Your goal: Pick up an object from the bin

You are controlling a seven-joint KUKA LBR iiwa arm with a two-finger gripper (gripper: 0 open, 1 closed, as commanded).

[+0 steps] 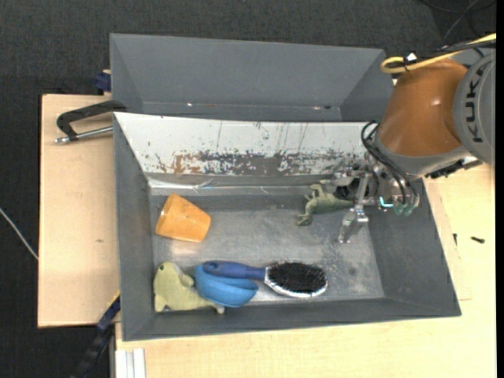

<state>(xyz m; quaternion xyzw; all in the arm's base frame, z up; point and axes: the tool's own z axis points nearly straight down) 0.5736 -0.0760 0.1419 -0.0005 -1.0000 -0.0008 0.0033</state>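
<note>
My gripper [351, 227] hangs low over the right back part of the bin, under the orange cover of the wrist. A small green toy animal [319, 203] with splayed legs sits right against its left side, near the back wall. Whether the toy is gripped or just beside the gripper cannot be made out. A black oval hairbrush head [298, 279] lies on the floor in front of the gripper, a short way toward the front wall.
Along the front wall lie a blue scoop-like thing [227, 283] touching the brush, and an olive plush toy [173, 288] in the front left corner. An orange wedge-shaped block [183, 219] rests at the left. Bare floor stretches across the middle.
</note>
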